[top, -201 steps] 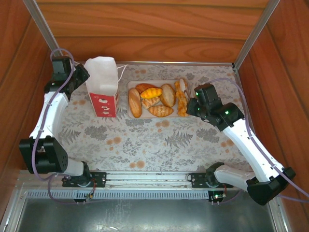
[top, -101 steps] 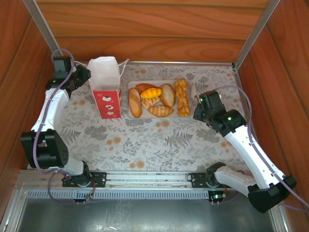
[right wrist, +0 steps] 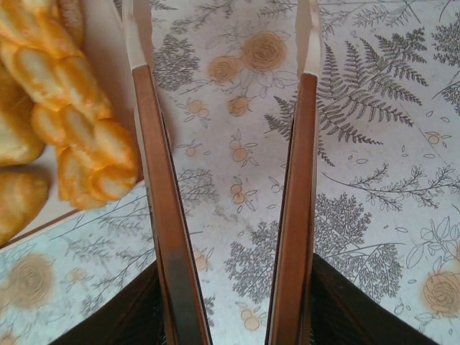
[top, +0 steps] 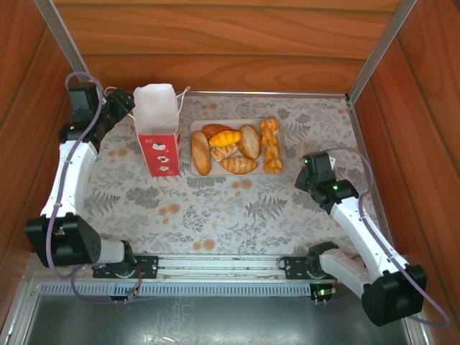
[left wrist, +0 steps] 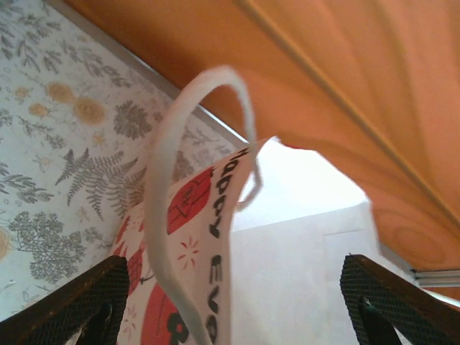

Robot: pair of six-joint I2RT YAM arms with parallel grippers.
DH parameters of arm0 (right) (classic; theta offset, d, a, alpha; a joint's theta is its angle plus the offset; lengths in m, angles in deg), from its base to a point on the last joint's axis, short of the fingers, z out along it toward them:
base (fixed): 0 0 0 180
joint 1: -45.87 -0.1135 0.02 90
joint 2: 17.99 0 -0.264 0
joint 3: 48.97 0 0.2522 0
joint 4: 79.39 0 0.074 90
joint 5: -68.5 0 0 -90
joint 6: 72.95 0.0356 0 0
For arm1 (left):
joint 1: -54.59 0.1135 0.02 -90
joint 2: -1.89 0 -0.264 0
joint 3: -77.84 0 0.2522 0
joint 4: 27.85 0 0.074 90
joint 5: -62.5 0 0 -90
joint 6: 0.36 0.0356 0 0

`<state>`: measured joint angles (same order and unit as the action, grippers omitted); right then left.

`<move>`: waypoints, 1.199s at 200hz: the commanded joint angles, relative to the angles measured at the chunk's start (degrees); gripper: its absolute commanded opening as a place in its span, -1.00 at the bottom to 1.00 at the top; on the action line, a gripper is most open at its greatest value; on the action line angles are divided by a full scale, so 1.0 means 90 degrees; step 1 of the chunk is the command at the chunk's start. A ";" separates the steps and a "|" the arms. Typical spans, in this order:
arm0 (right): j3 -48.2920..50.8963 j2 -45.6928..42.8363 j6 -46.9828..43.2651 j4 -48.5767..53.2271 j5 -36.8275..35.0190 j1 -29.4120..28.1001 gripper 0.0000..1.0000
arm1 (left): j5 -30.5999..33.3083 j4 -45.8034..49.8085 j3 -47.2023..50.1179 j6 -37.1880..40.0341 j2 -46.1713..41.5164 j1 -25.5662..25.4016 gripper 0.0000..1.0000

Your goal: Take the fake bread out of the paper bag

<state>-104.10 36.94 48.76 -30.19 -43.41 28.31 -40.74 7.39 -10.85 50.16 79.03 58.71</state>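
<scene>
The white paper bag with a red lower band stands upright at the back left. In the left wrist view its printed side and a looped string handle rise close in front of the camera. My left gripper is open at the bag's upper left corner. Its jaws stand wide to either side of the bag's edge and do not pinch it. Several pieces of fake bread lie on the tray, among them an oval loaf, a yellow-orange bun and a twisted stick. My right gripper hovers open just right of the tray, with nothing in it.
The pale pink tray sits mid-table, right of the bag. Wooden walls close in the back and both sides, and a metal rail runs along the back edge. Floral tablecloth lies bare in front of the bag and tray.
My left gripper has opened and let go of the bag's top, rising slightly; the bag now stands straighter. The right arm has pulled back from the tray toward the near right.
</scene>
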 commanded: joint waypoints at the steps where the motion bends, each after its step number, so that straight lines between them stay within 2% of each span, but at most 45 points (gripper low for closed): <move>1: 0.0180 0.0216 -0.0283 -0.1104 0.0514 0.0350 -0.02 | 0.0089 0.0015 0.0108 0.0021 -0.0405 0.0060 0.75; 20: 0.0232 0.0520 -0.0465 -0.1510 0.0782 0.0563 -0.02 | 0.0137 0.0016 0.0198 0.0046 -0.0724 0.0059 0.85; 88: -0.0366 0.2016 -0.1277 -0.1655 0.1453 0.1035 -0.01 | 0.0696 0.0019 0.0678 0.0185 -0.1876 0.0062 0.86; 107: -0.0634 0.2521 -0.1384 -0.1419 0.1756 0.1238 -0.01 | 0.0789 0.0029 0.0709 0.0246 -0.2038 0.0064 0.86; 133: -0.0949 0.3039 -0.1370 -0.0904 0.1626 0.1388 -0.01 | 0.0835 0.0070 0.0721 0.0315 -0.2170 0.0073 0.86; 189: -0.0955 0.3570 -0.1467 -0.0478 0.1853 0.1601 0.07 | 0.0913 0.0081 0.0816 0.0316 -0.2266 0.0074 0.86; 240: -0.1228 0.3891 -0.1442 0.0144 0.1726 0.1605 0.10 | 0.1022 0.0207 0.0908 0.0444 -0.2287 0.0084 0.86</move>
<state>-112.97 71.11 36.23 -33.05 -27.57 42.28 -33.13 7.98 -3.51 52.54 59.30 58.93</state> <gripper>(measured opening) 0.546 0.931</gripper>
